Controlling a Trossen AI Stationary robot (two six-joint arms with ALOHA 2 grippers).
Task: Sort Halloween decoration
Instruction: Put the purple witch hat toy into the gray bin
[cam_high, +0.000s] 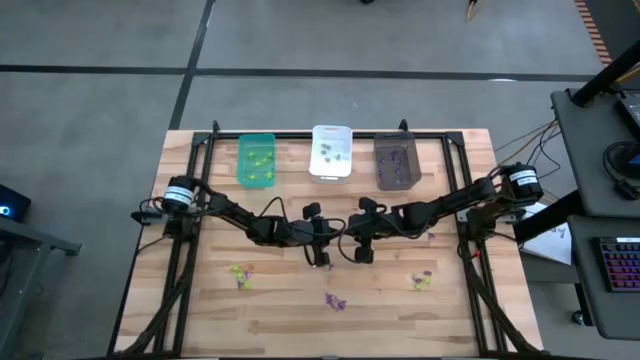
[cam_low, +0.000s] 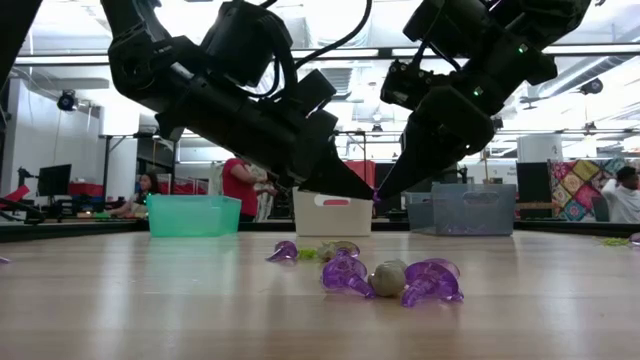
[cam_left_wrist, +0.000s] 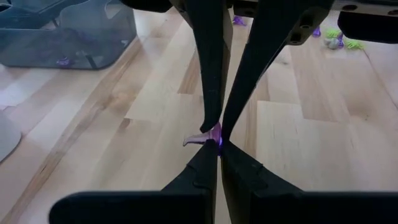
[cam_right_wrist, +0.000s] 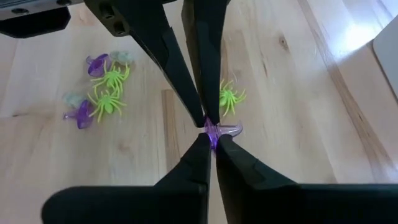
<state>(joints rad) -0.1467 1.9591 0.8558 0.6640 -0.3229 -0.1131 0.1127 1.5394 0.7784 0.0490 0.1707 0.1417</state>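
Both grippers meet tip to tip over the table's middle, left gripper (cam_high: 336, 236) and right gripper (cam_high: 350, 234). Between the tips sits one tiny purple trinket (cam_left_wrist: 212, 134), (cam_right_wrist: 219, 131), (cam_low: 376, 196), held above the wood. Both grippers are shut on it. Other trinkets lie on the table in small heaps: yellow-green ones (cam_high: 240, 272) near left, purple ones (cam_high: 335, 300) near the middle, and a mixed heap (cam_high: 422, 280) near right. The low view shows purple and greyish ones (cam_low: 390, 278) close to the camera. My left gripper pinches the purple trinket's edge (cam_left_wrist: 217, 138) between its two fingertips, slanting down from the table's left; the trinket is lifted clear of the table. My right gripper pinches the same trinket (cam_right_wrist: 211, 133) at its fingertips, slanting down from the table's right, opposite the left fingers.
Three bins stand in a row at the far edge: green (cam_high: 257, 160), white (cam_high: 331, 152) and dark grey (cam_high: 396, 162), each with a few trinkets inside. A black frame rail (cam_high: 330, 133) borders the table. People show in the room behind in the low view.
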